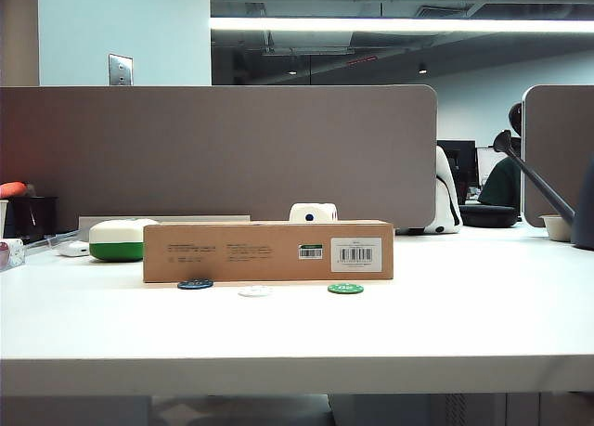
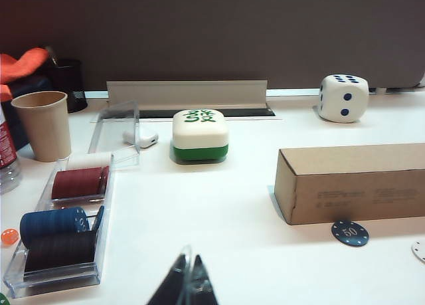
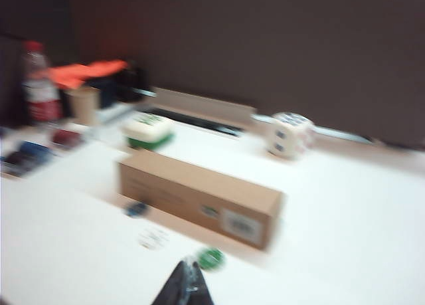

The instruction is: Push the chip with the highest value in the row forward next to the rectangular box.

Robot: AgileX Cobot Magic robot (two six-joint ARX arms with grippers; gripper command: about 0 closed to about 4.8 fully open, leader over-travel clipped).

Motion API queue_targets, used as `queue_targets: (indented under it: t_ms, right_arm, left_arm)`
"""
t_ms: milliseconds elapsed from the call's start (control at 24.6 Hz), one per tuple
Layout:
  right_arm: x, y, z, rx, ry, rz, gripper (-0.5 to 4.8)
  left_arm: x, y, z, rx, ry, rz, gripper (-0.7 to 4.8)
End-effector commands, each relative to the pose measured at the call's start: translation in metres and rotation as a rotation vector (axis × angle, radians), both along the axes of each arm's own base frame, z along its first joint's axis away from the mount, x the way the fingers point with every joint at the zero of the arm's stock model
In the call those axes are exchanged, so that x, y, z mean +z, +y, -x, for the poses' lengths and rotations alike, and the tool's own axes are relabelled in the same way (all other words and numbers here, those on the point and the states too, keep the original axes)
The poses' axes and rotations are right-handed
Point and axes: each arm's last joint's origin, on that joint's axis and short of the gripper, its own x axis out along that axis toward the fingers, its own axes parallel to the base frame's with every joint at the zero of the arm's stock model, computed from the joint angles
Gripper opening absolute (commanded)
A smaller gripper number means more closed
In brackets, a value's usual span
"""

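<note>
Both jaws closed; chip (image 2: 350, 233) reads "50" beside box (image 2: 355, 181).

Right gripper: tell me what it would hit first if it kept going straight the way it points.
Probably the partition at the back; the green chip and the brown box lie below the right gripper's path. The view is blurred, so depth is uncertain.

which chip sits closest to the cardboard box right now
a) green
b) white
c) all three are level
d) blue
d: in the exterior view the blue chip lies right by the front face of the cardboard box, while the white chip and green chip lie a bit further out.
</note>
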Motion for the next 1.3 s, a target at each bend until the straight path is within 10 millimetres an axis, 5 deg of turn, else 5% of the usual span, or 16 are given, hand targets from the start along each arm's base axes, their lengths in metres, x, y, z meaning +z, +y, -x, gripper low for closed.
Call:
queue_targets:
  t_ms: [41,122,406,732,1300]
  right_arm:
    - [-0.023,-0.012,-0.003,-0.126,-0.025,-0.012,-0.05]
    - [-0.046,-0.023,-0.011,-0.309,-0.025,-0.006,-0.05]
    - [-0.068,-0.046,-0.023,-0.604,0.018,0.011,-0.05]
    - [-0.085,-0.045,-0.032,-0.527,-0.077,-0.07,-0.05]
    - [-0.083,-0.047,-0.031,-0.576,-0.09,-0.095,-0.05]
  left_arm:
    - [0.003,0.0,0.0,-0.006,-0.016,-0.001,-0.05]
    - [0.003,0.0,0.0,-0.005,-0.017,-0.001,-0.05]
    - [0.002,0.0,0.0,-0.002,-0.009,-0.001,-0.05]
    - [0.002,0.0,0.0,-0.002,-0.009,0.0,-0.05]
    - [0.002,0.0,0.0,-0.002,-0.009,-0.001,-0.05]
